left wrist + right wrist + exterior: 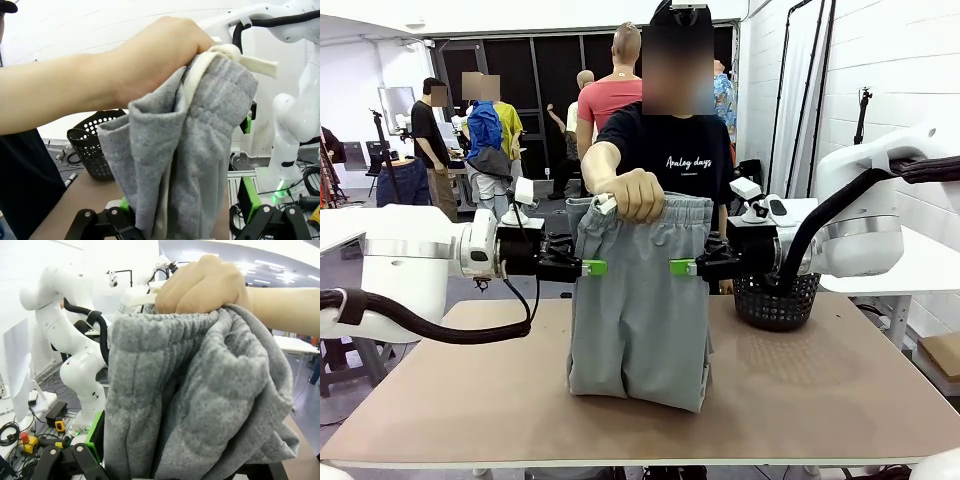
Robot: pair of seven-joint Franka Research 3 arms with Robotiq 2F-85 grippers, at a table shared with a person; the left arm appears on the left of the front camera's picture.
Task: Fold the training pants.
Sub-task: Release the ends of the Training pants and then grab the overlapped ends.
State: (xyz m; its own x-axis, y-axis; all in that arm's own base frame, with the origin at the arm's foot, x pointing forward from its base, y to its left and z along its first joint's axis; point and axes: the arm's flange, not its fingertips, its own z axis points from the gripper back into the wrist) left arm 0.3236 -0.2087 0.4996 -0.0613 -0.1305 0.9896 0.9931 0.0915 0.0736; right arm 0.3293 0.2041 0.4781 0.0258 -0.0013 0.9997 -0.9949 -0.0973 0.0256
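The left gripper (592, 267) stands spread at 9 o'clock of the hanging cloth. The right gripper (682, 267) stands spread at 3 o'clock. Each has its green pads at the fabric's side edge, and in both wrist views grey folds lie unpinched between the wide-apart fingers. The training pants (640, 320) hang mid-scene from the person's hand (638, 195), which bunches the waistband at 12 o'clock, while the leg hems rest on the table (840, 390). The jersey looks light, limp and not slippery. It will likely sag and crease wherever unsupported, so I judge the gathered waistband corners the firmest hold. The white drawstring (240, 57) hangs loose and could snag. A black basket (775, 300) sits at 3 o'clock, behind the right gripper and close to that arm's path.
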